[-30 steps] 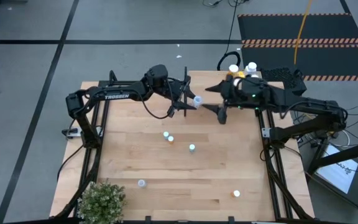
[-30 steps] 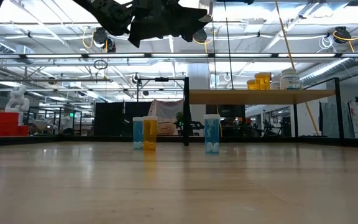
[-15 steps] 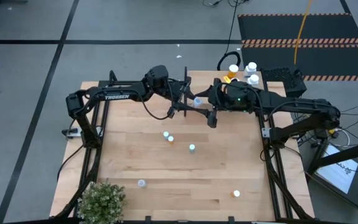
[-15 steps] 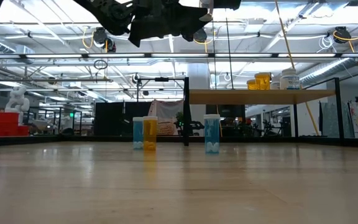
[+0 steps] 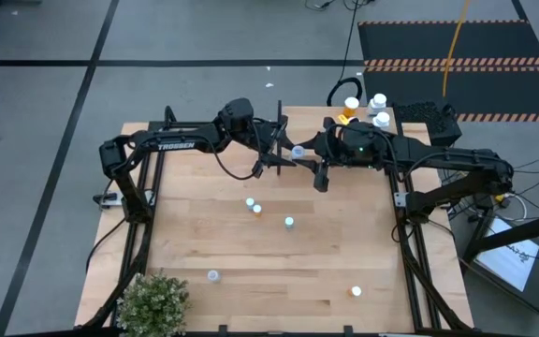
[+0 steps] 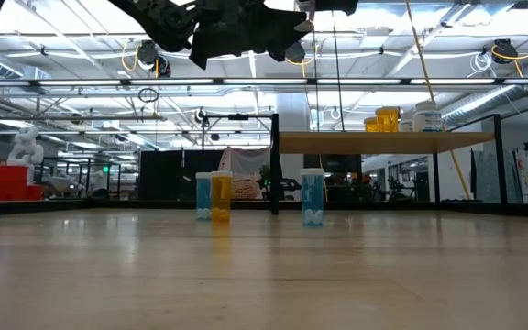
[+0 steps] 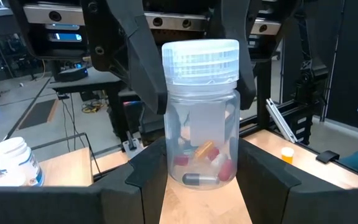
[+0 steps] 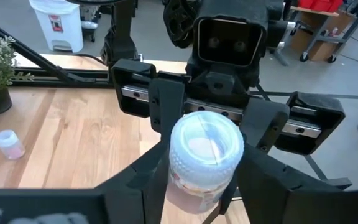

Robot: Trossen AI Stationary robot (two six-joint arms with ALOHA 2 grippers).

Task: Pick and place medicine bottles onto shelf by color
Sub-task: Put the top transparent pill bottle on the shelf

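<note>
A: Item one, the clear bottle [image 7: 201, 118]. Location?

B: Held in the air above the far part of the worktop [image 5: 251, 253], just beside the shelf [image 5: 396, 117], between the two arms. White ribbed cap, clear body, a few capsules visible inside. The left claw [image 5: 286, 154] is clamped on its body. The right claw [image 5: 318, 161] has its fingers [image 8: 157, 168] on either side of the capped end and looks to be closing; whether they are pressing the bottle yet, I cannot tell.

A: Step in hand?

B: Judged a handover, left arm to right arm, ahead of placing on the shelf. The next move calls for the right claw to seat firmly on the bottle before the left lets go, then a carry to the shelf.

A: Arm poses?

B: Both reach level and inward from their own sides, wrists facing each other over the bottle, well above the worktop.

A: Remaining stock?

B: On the shelf: an orange bottle [image 5: 349, 106] and two white-capped bottles [image 5: 379, 101]. On the worktop, nearer than the shelf: three standing bottles [image 5: 256, 209] grouped centrally, one pale bottle [image 5: 213, 275] near the potted plant [image 5: 152, 301], one orange bottle at the near right [image 5: 356, 292].
</note>
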